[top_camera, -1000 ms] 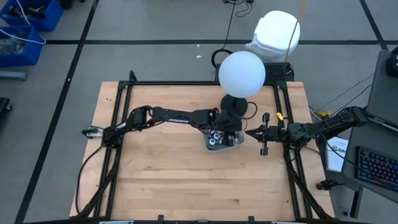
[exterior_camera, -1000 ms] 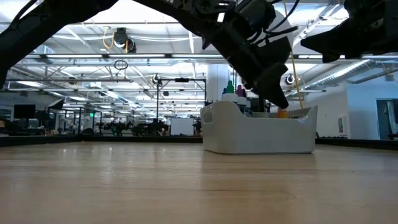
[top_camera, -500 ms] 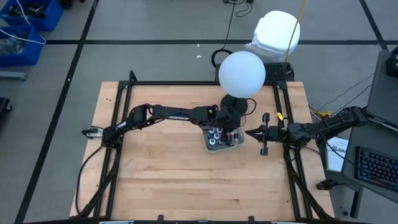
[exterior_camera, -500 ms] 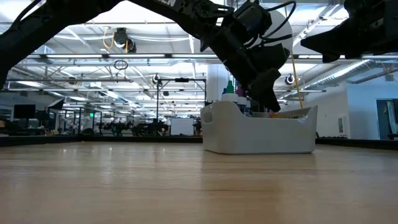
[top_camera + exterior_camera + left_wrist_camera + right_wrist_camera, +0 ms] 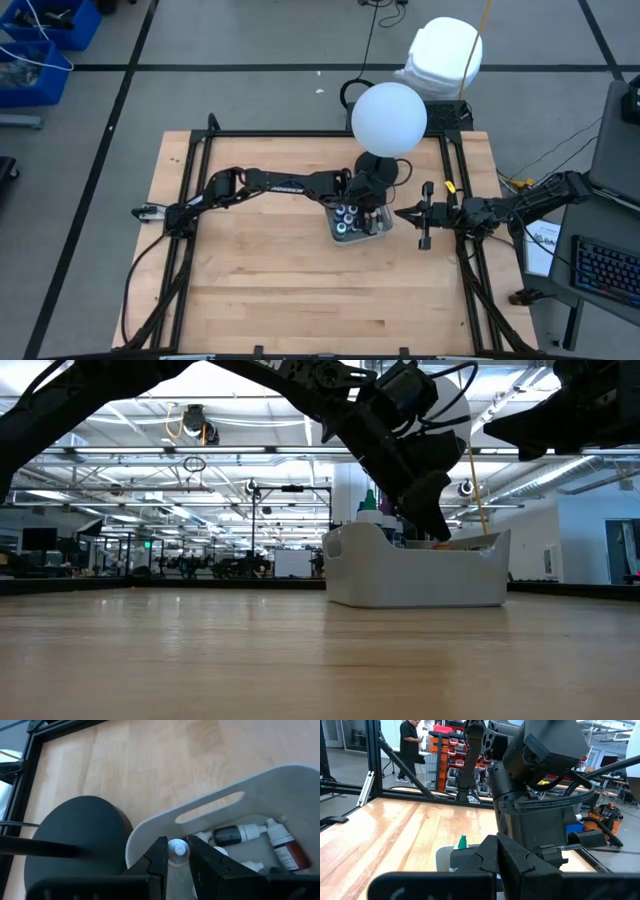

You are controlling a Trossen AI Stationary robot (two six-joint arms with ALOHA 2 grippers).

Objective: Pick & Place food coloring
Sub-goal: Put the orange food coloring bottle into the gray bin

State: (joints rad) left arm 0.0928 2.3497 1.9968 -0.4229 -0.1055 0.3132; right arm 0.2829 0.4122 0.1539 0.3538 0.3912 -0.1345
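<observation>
One white-capped bottle (image 5: 177,851) pinched by left hand (image 5: 175,862) over tray (image 5: 260,785); label unreadable; right hand (image 5: 402,212) clenched.

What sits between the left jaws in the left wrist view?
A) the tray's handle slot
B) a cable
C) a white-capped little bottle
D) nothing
C: the left gripper is closed on a white-capped food coloring bottle at the tray wall.

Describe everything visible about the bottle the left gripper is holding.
The held bottle is small and orange, with a round white cap facing the wrist camera. The left gripper is shut on it, a dark finger on either side. It sits just inside the tray's handled end wall; whether it rests on anything is hidden.
</observation>
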